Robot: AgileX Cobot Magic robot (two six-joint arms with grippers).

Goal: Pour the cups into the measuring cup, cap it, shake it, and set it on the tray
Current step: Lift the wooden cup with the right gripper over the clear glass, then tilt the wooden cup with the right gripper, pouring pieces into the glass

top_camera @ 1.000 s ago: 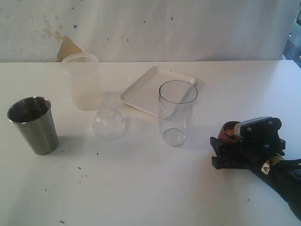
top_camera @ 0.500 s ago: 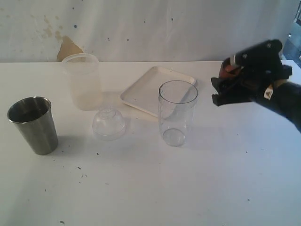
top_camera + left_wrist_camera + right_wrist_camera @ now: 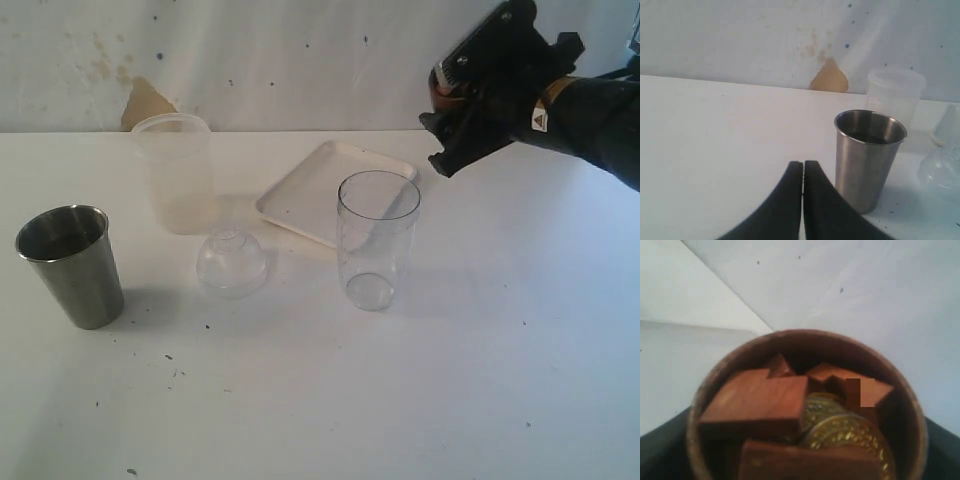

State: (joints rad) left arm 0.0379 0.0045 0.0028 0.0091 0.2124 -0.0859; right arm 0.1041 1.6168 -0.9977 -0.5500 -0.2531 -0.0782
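Note:
My right gripper (image 3: 462, 100) is shut on the brown wooden cup (image 3: 441, 84) and holds it in the air, tilted, above and to the right of the clear measuring cup (image 3: 378, 240). The right wrist view looks into the wooden cup (image 3: 790, 335), which holds brown wooden blocks (image 3: 757, 402) and a gold coin (image 3: 850, 432). The clear dome cap (image 3: 231, 262) lies left of the measuring cup. At the far left stands the grey steel tumbler (image 3: 70, 265). My left gripper (image 3: 803, 167) is shut and empty, just beside the tumbler (image 3: 867, 160).
The white tray (image 3: 300, 200) lies behind the measuring cup. A frosted whitish tub (image 3: 177, 175) stands behind the cap and also appears in the left wrist view as the tub (image 3: 896, 92). A stained white wall backs the table.
My right gripper has lifted the wooden cup from the table at the right, up and leftward, to a spot higher than the measuring cup and off to its right. Nothing else has moved.

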